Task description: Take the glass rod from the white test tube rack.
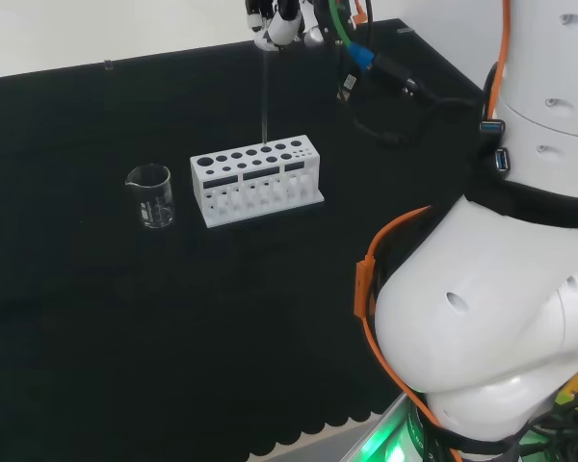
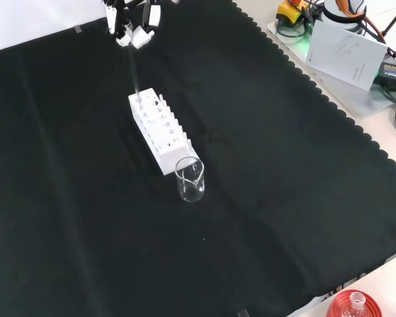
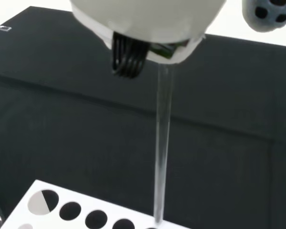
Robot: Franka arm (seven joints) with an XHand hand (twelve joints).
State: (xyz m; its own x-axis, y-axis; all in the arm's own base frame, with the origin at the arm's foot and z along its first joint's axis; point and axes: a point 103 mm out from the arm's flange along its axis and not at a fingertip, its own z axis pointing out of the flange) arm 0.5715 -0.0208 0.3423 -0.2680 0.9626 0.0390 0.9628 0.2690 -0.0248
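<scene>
The hand (image 1: 275, 24) is clamped on the top end of the glass rod (image 1: 265, 96), which hangs straight down below it with its lower tip at, or just inside, a hole of the white test tube rack (image 1: 255, 178). Whether the tip has cleared the hole cannot be told.

The rod looks thin, stiff, light and smooth, so it is likely slippery and would snap under sideways load; a hold near the top, as here, suits a straight upward pull.

A small glass beaker (image 1: 151, 195) stands beside the rack's far end, well apart from the hand. The desk (image 1: 96, 318) under the hand is covered in black cloth, flat and soft-looking. A pale wall and cables lie beyond the cloth's edge.
</scene>
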